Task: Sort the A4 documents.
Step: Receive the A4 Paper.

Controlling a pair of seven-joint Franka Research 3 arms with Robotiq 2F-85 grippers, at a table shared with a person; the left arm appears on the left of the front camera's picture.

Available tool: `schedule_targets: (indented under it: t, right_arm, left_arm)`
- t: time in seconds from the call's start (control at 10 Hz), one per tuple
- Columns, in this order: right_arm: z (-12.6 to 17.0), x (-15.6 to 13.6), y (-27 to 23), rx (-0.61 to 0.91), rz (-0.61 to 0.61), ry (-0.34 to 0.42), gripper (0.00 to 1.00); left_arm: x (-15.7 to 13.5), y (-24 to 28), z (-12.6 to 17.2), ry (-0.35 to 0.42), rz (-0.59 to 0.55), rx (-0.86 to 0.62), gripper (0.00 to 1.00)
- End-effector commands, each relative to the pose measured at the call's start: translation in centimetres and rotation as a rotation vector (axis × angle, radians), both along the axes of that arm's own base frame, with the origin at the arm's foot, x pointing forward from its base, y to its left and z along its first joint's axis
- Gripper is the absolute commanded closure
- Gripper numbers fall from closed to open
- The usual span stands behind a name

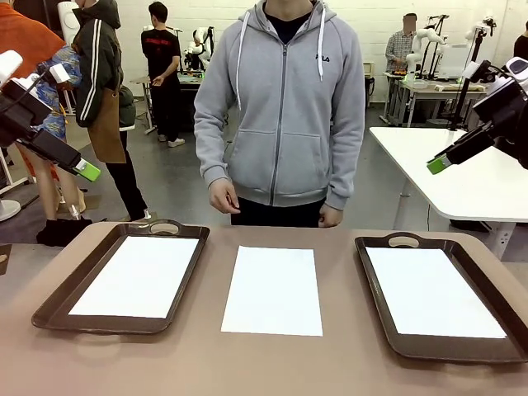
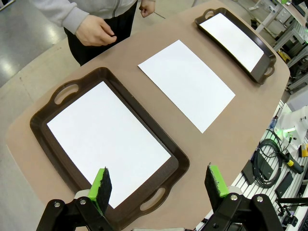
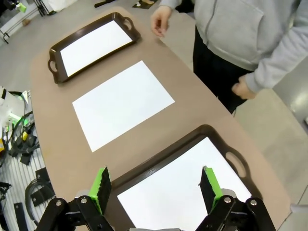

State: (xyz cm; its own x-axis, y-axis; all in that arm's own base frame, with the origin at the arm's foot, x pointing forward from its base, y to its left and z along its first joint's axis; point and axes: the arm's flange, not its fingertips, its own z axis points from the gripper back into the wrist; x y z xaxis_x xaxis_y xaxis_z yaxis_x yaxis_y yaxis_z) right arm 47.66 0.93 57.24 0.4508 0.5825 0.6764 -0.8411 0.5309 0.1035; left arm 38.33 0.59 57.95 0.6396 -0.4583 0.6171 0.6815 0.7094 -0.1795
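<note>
Three white A4 documents lie on the brown table. One sheet (image 1: 272, 289) lies bare in the middle, one (image 1: 136, 275) fills the left dark brown tray (image 1: 56, 304), and one (image 1: 433, 291) fills the right tray (image 1: 371, 285). My left gripper (image 1: 85, 171) hangs high off the table's left side, open and empty. In its wrist view the left gripper (image 2: 158, 179) hovers above the left tray's (image 2: 43, 103) sheet (image 2: 103, 142). My right gripper (image 1: 440, 163) hangs high on the right, open and empty. In its wrist view the right gripper (image 3: 155, 180) hovers over the right tray's (image 3: 159, 166) sheet (image 3: 178, 192).
A person in a grey hoodie stands at the far edge, with both hands (image 1: 223, 196) held loosely just above the table. A white table (image 1: 462, 177) stands behind on the right. Cables and tools (image 2: 274, 163) lie on a ribbed metal surface beside the table.
</note>
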Motion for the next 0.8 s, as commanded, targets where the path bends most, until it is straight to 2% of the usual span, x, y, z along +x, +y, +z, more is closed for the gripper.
schedule_targets:
  t: [0.0,0.7]
  right_arm:
    - [-0.19,0.42,-0.14,-0.025,-0.032,0.018,0.04]
    - [-0.1,0.09,-0.17,-0.002,-0.006,0.001,0.04]
  left_arm:
    - [-0.15,0.01,-0.08,0.0,-0.002,-0.003,0.0]
    - [-0.15,0.01,-0.08,0.0,-0.002,-0.003,0.0]
